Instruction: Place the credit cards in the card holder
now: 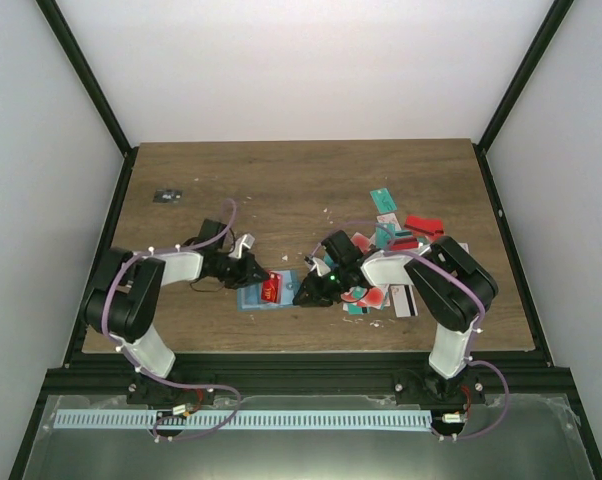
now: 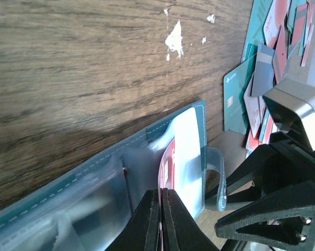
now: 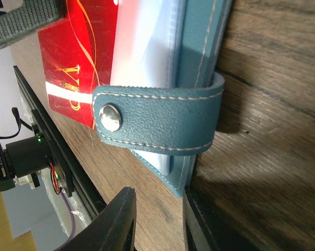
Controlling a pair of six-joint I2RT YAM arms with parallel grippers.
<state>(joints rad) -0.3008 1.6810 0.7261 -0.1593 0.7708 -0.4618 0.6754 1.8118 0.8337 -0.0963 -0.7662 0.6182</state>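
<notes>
The teal card holder [image 1: 249, 297] lies open on the table between the two arms. My left gripper [image 1: 260, 279] is shut on the edge of a red credit card [image 1: 271, 288] held over it. In the left wrist view the jaws [image 2: 161, 193] pinch this red card [image 2: 168, 157], whose far end lies inside a clear pocket of the holder [image 2: 89, 167]. My right gripper [image 1: 303, 295] sits at the holder's right edge. Its fingers [image 3: 157, 197] stand apart, and the holder's corner [image 3: 181, 185] rests beside the right finger. The snap strap [image 3: 162, 123] curls above the corner. Several more credit cards [image 1: 391, 248] lie heaped at the right.
A small dark object [image 1: 167, 196] lies at the far left of the table. The loose pile of cards [image 2: 262, 68] spreads just behind my right arm. White specks [image 2: 174, 39] dot the wood beyond the holder. Black frame rails edge the table.
</notes>
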